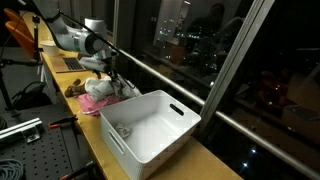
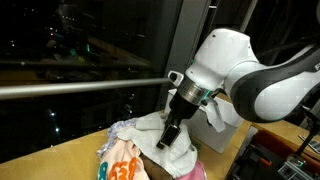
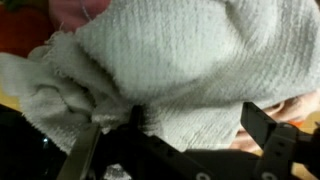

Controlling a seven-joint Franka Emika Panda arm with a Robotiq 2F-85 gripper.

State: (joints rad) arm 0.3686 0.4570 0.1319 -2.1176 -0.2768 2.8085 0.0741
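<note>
Pincer (image 3: 180, 150) stands open: in the wrist view its two dark fingers (image 3: 272, 140) sit wide apart at the bottom edge, with a grey-white knit towel (image 3: 170, 60) bunched between and above them. The towel fills nearly the whole wrist view, but the fingertips are in view, partly blurred. Cannot tell whether the pads actually press the fabric.

In both exterior views the pincer points straight down into the top of the cloth heap. Its tips are visible in the second, in front of the towel.

The towel lies on the heap on the wooden table (image 1: 92, 140), near the window rail. A printed cloth (image 2: 120, 165) with orange marks lies beside it; the print looks like numerals. A pink cloth (image 1: 93, 104) shows at the heap's lower edge.

White bin (image 1: 178, 112) stands just beside the heap. A small grey item (image 1: 122, 130) lies inside; what it is cannot be made out.
</note>
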